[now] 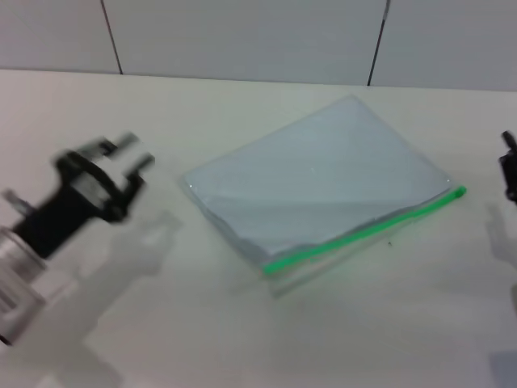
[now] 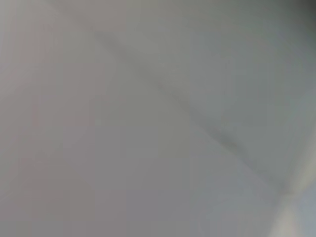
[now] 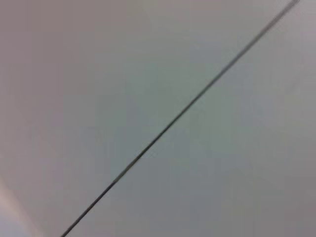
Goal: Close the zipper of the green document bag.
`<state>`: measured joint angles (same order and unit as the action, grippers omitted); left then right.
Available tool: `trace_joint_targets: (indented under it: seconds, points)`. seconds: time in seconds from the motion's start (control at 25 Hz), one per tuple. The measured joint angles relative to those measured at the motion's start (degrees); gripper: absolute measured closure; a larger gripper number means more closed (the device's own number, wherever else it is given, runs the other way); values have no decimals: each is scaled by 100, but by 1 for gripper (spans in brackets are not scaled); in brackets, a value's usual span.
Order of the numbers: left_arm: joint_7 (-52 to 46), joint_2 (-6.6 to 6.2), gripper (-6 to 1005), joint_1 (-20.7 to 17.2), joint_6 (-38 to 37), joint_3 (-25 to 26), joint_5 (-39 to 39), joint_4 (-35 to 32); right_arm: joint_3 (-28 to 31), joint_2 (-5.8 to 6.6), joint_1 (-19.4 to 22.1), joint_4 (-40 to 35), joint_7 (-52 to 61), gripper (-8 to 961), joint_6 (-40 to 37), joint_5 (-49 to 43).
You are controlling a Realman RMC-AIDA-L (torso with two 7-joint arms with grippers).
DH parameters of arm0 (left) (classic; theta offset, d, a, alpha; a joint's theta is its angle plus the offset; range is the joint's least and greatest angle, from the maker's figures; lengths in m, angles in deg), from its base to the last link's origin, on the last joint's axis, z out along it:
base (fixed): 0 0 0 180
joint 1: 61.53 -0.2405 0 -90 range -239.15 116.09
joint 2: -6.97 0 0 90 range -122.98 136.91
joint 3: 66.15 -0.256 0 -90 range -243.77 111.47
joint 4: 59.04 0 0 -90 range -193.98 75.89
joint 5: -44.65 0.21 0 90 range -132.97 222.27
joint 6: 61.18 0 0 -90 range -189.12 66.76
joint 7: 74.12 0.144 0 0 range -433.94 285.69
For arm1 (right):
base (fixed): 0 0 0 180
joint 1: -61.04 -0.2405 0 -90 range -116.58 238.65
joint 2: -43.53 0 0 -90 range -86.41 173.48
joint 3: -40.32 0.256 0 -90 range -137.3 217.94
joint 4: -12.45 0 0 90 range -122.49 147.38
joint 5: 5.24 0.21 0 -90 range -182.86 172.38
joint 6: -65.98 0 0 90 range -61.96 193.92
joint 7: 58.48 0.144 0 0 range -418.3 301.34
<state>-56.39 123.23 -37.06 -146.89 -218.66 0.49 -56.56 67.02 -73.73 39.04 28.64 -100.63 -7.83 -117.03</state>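
The green document bag lies flat on the white table, a pale bluish translucent pouch turned at an angle. Its bright green zipper runs along the near long edge, from lower left up to the right; I cannot make out the slider. My left gripper hovers to the left of the bag, a hand's width from its left corner, fingers open with nothing between them. Only a dark sliver of my right gripper shows at the right edge, apart from the bag. Both wrist views show grey surfaces crossed by a dark seam.
The white table extends in front of and around the bag. A pale panelled wall with dark seams stands behind the table's far edge.
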Motion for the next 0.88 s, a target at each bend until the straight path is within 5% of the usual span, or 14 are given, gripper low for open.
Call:
trace_joint_targets:
  seconds: [0.2,0.4,0.72,0.88]
  points:
    - [-350,2,644,-227,-335,845,-1048,-423,-8,-5,228,183,1104,571,-999,233]
    - [-1589,-10,444,-253,-575,1280,-1787,-476,69,19,254,106,3048,359,-1221,291]
    - [-2827,-30,414,-192,-622,1485,-2301,-259,16,36,159,-190,4014,52,-1252,411]
    - [-2816,-15,414,-190,-628,1489,-2314,-256,25,36,144,-181,4020,52,-1259,414]
